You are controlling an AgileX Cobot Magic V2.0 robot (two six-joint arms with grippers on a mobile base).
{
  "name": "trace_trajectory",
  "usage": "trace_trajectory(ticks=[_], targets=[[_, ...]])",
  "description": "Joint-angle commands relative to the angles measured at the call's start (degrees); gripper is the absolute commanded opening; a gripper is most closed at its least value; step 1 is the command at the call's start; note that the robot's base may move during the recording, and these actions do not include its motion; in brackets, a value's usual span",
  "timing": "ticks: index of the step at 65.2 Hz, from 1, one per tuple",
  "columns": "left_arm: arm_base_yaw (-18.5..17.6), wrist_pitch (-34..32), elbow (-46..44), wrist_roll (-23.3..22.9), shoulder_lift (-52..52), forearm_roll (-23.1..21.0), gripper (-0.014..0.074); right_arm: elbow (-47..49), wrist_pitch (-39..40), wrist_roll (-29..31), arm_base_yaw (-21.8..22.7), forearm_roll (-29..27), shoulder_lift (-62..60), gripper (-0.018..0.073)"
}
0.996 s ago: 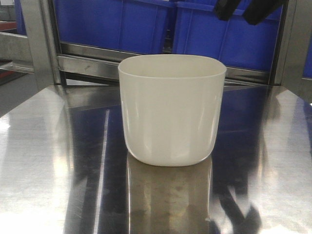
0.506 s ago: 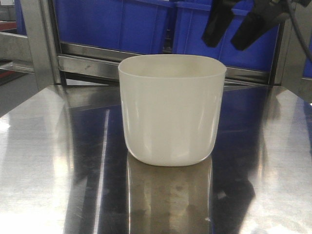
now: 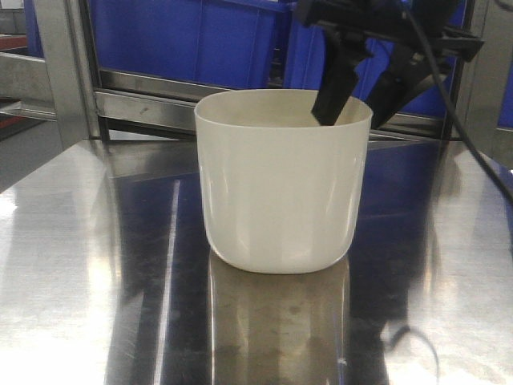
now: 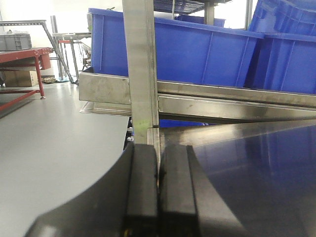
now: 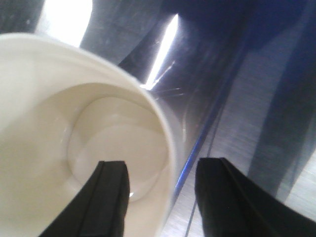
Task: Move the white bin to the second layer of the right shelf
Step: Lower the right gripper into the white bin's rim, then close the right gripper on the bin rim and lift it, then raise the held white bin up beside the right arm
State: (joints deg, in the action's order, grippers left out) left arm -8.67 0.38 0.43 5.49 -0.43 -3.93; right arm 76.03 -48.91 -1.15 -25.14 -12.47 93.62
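Risk: right fingers [image 5: 111, 197] spread astride the white bin [image 3: 280, 184] wall (left fingers [image 4: 143, 192] pressed together). Glossy plastic, one-sided pinch: might slip.

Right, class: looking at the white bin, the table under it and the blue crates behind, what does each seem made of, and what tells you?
The white bin: likely plastic, glossy; soft light streaks on a smooth, seamless wall. The table: probably stainless steel, brushed; it mirrors the bin and shows fine grain. The blue crates: apparently moulded plastic, duller sheen, ribbed sides.
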Motion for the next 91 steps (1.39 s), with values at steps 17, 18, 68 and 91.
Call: trace_trajectory(ticks=[17, 18, 68, 91], targets=[[-0.11, -4.99, 1.9, -0.43, -0.76, -0.29, 0.0085, 1.51, 2.79, 0.6, -0.98, -1.22, 1.98, 0.0435], [-0.11, -4.99, 1.9, -0.43, -0.76, -0.29, 0.0085, 1.51, 2.79, 0.6, -0.98, -1.22, 2.05, 0.0435], [-0.11, -4.99, 1.9, -0.43, -0.76, -0.29, 0.0085, 1.51, 9.43, 0.65, -0.98, 4.27, -1.96, 0.0024], [-0.11, -4.99, 1.9, -0.43, -0.76, -0.29, 0.0085, -2.46, 16.22, 0.65, 2.86, 8.25, -17.39, 0.0024]])
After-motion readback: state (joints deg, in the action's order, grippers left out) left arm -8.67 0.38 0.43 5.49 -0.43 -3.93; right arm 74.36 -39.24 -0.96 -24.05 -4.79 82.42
